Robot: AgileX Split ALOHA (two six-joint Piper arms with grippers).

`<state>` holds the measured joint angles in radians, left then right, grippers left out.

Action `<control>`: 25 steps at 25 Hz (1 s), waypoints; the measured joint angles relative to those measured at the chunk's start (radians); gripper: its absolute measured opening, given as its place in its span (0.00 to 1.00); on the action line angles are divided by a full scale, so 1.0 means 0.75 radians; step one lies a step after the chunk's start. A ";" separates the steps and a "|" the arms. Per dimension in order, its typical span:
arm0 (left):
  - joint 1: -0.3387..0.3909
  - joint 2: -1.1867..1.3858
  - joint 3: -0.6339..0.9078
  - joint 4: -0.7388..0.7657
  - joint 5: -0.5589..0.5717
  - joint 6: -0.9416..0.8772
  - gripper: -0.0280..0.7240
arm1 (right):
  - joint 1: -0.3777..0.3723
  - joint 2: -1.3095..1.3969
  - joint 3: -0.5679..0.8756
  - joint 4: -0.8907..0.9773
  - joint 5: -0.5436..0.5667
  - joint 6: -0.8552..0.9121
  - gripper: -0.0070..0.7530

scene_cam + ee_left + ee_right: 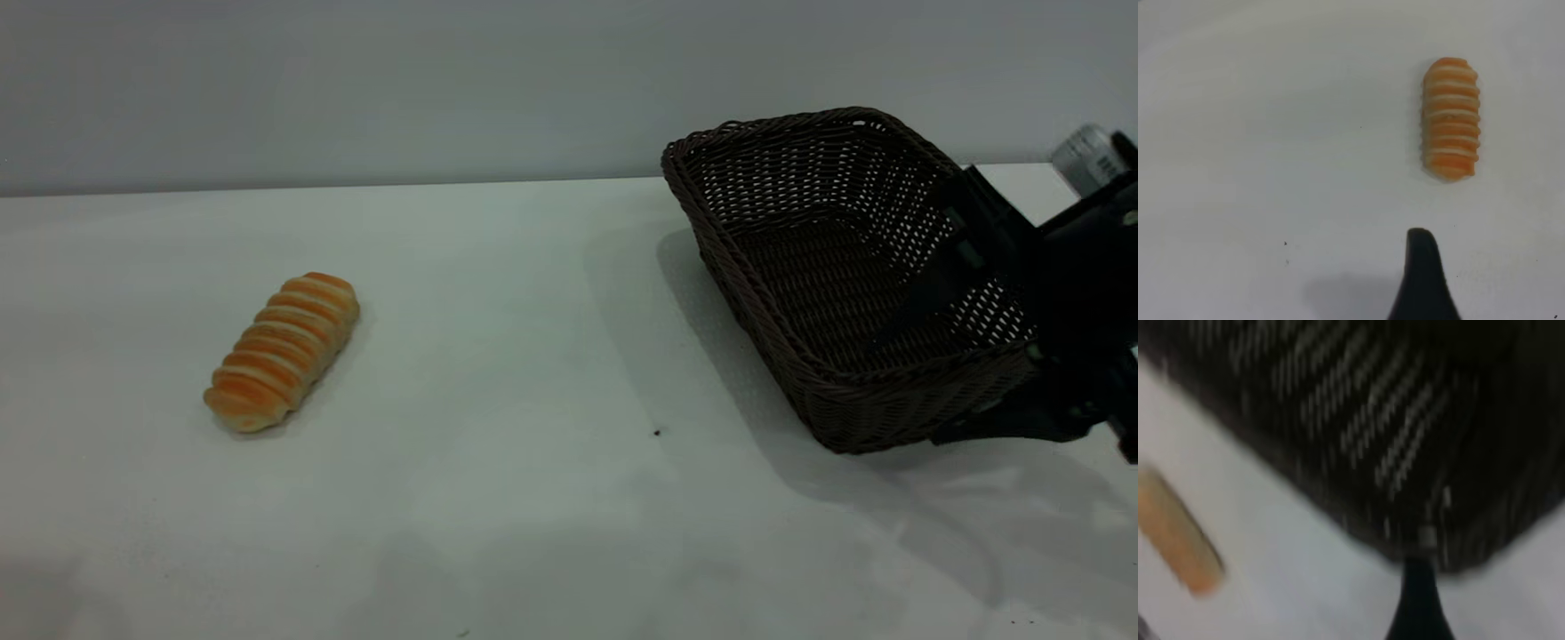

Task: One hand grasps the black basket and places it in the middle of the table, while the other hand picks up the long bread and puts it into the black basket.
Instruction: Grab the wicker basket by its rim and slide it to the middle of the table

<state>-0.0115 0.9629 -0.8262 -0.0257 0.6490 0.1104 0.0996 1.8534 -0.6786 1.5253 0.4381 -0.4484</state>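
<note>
The black basket stands on the right side of the table. My right gripper is open around the basket's right wall, one finger inside and one under the outside. In the right wrist view the basket fills most of the picture beyond that gripper. The long bread, golden-orange with pale ridges, lies flat on the table at the left. It also shows in the left wrist view as the long bread, well ahead of my left gripper, which touches nothing.
A grey wall runs behind the table's far edge. A silver cylinder shows at the far right by the right arm. Bare table lies between the bread and the basket, with a tiny dark speck.
</note>
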 joint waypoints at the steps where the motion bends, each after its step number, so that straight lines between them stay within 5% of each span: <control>1: 0.000 0.000 0.000 0.000 0.000 0.000 0.80 | 0.000 0.017 -0.003 0.087 -0.026 -0.041 0.78; 5: 0.000 0.000 0.000 0.000 0.000 0.001 0.80 | 0.000 0.065 -0.009 0.318 -0.123 -0.174 0.78; 11: 0.000 0.000 0.000 -0.010 -0.003 0.001 0.80 | 0.000 0.195 -0.076 0.358 -0.241 -0.074 0.74; 14: 0.000 0.000 0.000 -0.026 -0.004 0.001 0.80 | 0.000 0.242 -0.133 0.361 -0.275 -0.062 0.59; 19: 0.000 0.000 0.000 -0.029 -0.004 0.003 0.80 | 0.000 0.251 -0.163 0.373 -0.279 -0.017 0.14; 25: 0.000 0.000 0.000 -0.029 -0.006 0.004 0.80 | 0.000 0.257 -0.210 0.220 -0.204 -0.066 0.13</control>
<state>-0.0115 0.9629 -0.8262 -0.0472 0.6445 0.1133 0.0996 2.0459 -0.8362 1.6904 0.2850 -0.4980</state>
